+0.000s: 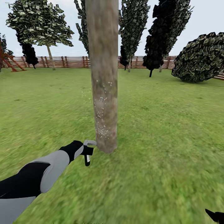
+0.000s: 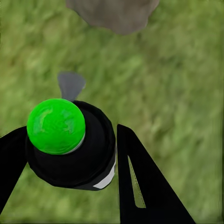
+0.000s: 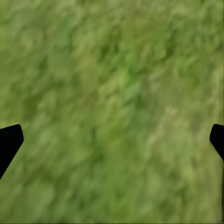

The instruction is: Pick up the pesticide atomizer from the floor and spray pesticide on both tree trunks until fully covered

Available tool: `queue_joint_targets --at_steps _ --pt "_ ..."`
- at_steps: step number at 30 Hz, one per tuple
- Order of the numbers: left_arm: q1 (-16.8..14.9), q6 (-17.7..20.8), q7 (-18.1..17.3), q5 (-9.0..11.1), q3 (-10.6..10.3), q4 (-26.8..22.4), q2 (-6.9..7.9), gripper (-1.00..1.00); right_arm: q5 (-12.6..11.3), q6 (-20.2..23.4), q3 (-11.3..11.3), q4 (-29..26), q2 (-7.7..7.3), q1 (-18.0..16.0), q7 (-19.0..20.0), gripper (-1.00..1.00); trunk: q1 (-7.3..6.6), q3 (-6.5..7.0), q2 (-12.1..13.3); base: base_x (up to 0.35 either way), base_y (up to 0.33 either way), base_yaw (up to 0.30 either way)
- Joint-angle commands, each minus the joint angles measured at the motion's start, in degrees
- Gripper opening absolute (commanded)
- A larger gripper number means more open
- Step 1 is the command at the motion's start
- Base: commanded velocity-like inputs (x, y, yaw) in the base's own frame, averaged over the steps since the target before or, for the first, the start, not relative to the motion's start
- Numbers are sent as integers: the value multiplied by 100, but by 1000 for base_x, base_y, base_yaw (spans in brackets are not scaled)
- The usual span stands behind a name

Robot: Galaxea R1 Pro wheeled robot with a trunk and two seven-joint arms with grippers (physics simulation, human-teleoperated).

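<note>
- Left gripper [image 2: 70, 154]: jaws closed around the pesticide atomizer [image 2: 70, 149], one black finger [image 2: 140, 186] pressed against each side of its black body; green round cap [image 2: 56, 126] faces the wrist camera, grey nozzle [image 2: 71, 85] points toward the tree trunk [image 2: 114, 14]
- Head view: the left gripper [image 1: 85, 151] holds the pesticide atomizer [image 1: 88, 152] low, just beside the foot of the tree trunk [image 1: 104, 77], grey nozzle end nearly touching the bark; whether it touches, cannot tell
- Tree trunk: upright, mottled grey-brown; white specks scattered over its lower part, densest just above the atomizer
- Right gripper [image 3: 112, 140]: jaws wide open, nothing between them, both black fingertips [image 3: 9, 142] over bare lawn [image 3: 116, 93]; a black tip of it shows in the head view [image 1: 215, 215], well to the right of the trunk
- Beyond the trunk: lawn [image 1: 161, 124], brown slat fence [image 1: 71, 61], a broad-crowned tree [image 1: 39, 23] far left of the trunk, dark narrow trees [image 1: 165, 31] and a round bush [image 1: 200, 57] to its right
</note>
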Motion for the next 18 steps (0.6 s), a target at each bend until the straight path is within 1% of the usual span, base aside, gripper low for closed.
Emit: queue_joint_targets --at_steps 1,4,12,18 --pt "0 0 1 2 -1 0 -1 -100 0 0 0 -1 0 0 0 100 0 -3 0 0 -322 264" --pt "0 0 1 2 -1 0 -3 -100 0 2 1 -1 1 2 0 100 0 -6 0 0 -322 123" --pt "0 0 1 5 -1 0 -4 -100 -1 0 1 -1 1 1 0 100 0 -7 0 0 -322 11" --pt "0 0 4 6 -1 0 -55 -100 0 0 2 -3 1 -2 -4 100 0 -7 0 0 -323 215"
